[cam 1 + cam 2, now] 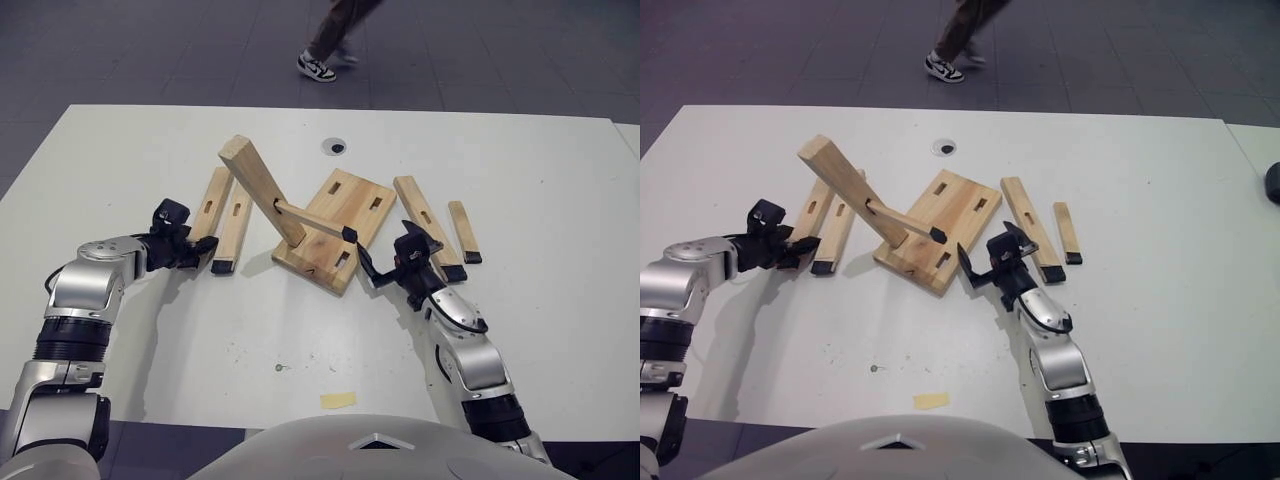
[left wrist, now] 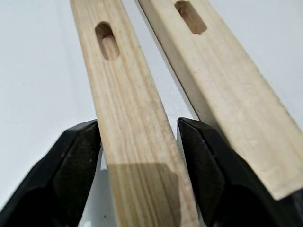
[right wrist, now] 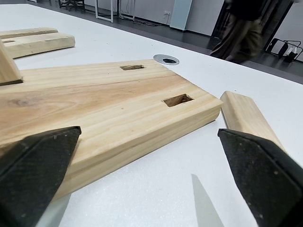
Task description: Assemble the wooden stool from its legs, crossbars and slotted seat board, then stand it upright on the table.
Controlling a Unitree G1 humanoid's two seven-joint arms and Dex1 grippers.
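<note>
stool seat board (image 1: 350, 215) lies flat around the middle of the table (image 1: 140, 340), well apart from every edge. one leg (image 1: 262, 190) stands tilted in it, with a crossbar (image 1: 312, 220) jutting from its side. a broad band of tabletop runs between the parts and the near edge. left gripper (image 1: 203, 250) is spread, its fingers (image 2: 71, 179) straddling the near end of the outer loose leg (image 2: 128, 104), with a second leg (image 2: 227, 80) just beside. right gripper (image 3: 149, 142) gapes wide just beside the board's near right edge, with another leg (image 1: 425, 225) and a short crossbar (image 1: 463, 232) on its far side.
</note>
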